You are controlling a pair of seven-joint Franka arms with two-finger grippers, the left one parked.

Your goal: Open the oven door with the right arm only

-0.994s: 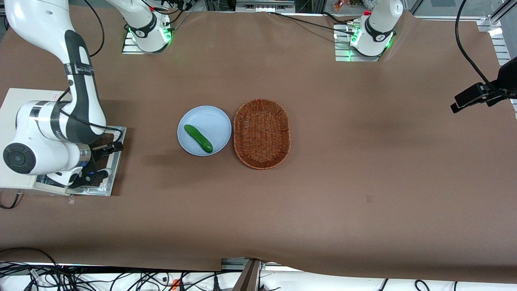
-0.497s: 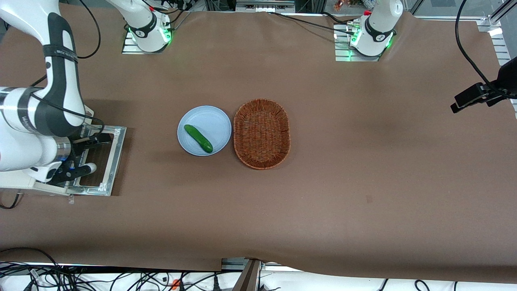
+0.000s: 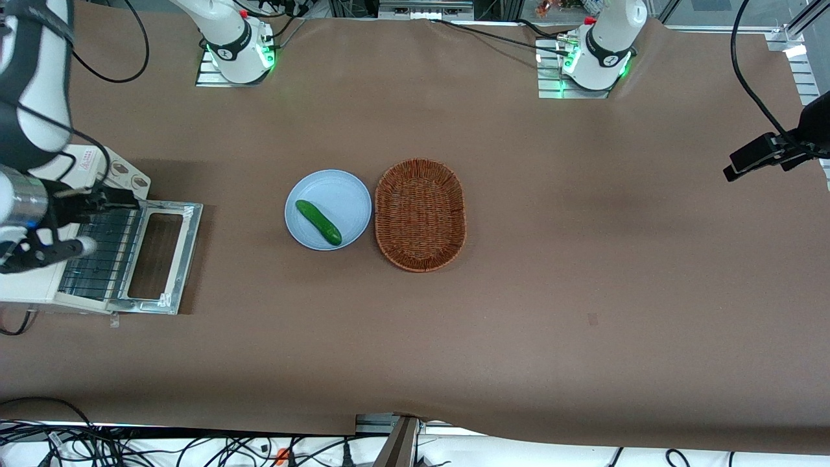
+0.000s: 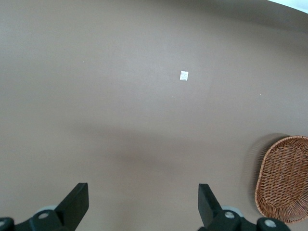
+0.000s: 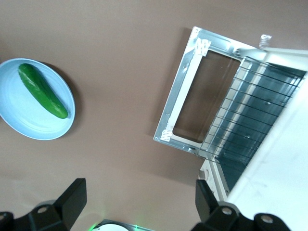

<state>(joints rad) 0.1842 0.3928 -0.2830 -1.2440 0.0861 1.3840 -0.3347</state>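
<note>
In the front view the right arm point(image 3: 29, 97) has been lifted off the oven door point(image 3: 159, 256), seen flat at the bench's working-arm end, while in the right wrist view the pincer point(image 5: 137, 207) is spread, empty, the stiff hinged door judged best gripped by its handle.

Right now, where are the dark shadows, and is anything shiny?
Front view: a soft shadow lies on the table beside the open oven door and under the plate and basket; the gripper hangs above the oven rack. Right wrist view: the door's metal frame gleams brightly, and the plate casts a dark edge shadow.
</note>
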